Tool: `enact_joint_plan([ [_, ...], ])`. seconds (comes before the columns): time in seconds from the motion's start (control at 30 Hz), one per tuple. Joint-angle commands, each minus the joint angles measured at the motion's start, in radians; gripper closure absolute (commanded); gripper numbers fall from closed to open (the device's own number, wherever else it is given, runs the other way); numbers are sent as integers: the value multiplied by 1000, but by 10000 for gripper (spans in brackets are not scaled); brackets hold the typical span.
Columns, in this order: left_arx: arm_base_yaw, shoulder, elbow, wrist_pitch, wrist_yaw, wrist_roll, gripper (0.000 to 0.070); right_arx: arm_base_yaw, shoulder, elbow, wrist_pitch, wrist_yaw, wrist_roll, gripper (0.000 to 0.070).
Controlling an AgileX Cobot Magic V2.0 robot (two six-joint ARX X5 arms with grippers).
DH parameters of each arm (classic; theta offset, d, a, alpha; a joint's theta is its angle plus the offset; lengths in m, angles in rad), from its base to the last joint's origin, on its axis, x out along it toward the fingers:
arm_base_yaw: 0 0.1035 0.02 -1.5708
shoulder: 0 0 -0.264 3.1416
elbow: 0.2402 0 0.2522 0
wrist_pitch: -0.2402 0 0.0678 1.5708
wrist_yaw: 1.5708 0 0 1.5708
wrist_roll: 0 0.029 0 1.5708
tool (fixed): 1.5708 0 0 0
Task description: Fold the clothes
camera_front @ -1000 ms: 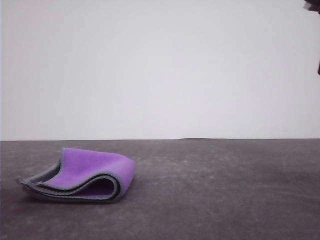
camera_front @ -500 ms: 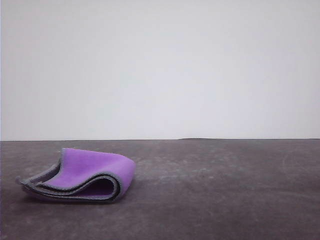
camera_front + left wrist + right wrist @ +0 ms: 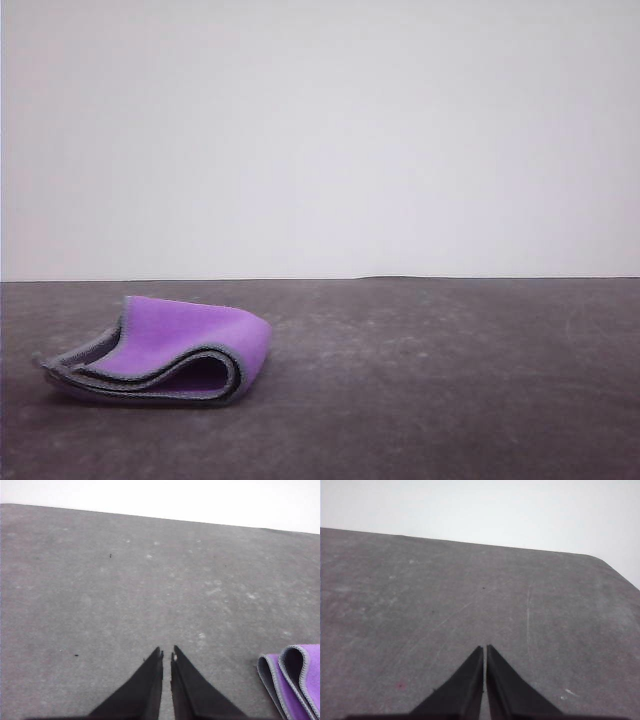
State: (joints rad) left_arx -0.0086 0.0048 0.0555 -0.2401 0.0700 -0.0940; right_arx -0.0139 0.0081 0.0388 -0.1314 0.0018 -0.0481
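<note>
The cloth lies folded on the dark grey table at the left of the front view, purple face up, with grey stitched edges stacked in layers at its open side. A corner of the same cloth shows in the left wrist view, apart from my left gripper, which is shut with nothing between its black fingers. My right gripper is shut too, held over bare table.
The dark grey table stretches to a straight far edge, with a plain white wall behind it. In the right wrist view the table's rounded far corner is in sight.
A dark piece of an arm at the top right corner of the front view one second ago has left the picture. The cloth has not moved.
</note>
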Motion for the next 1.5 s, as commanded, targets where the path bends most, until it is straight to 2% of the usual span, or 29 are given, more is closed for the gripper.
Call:
enact_joint_plan([
  [0.0, 2, 0, -19, -6, -3, -1, 683, 0, -5, -13, 2, -2, 16, 698],
  [0.3, 2, 0, -19, -6, -3, -1, 683, 9, -5, -21, -61, -2, 18, 698],
  [1.47, 2, 0, -19, -6, -3, -1, 683, 14, -5, -26, -26, -2, 15, 697],
])
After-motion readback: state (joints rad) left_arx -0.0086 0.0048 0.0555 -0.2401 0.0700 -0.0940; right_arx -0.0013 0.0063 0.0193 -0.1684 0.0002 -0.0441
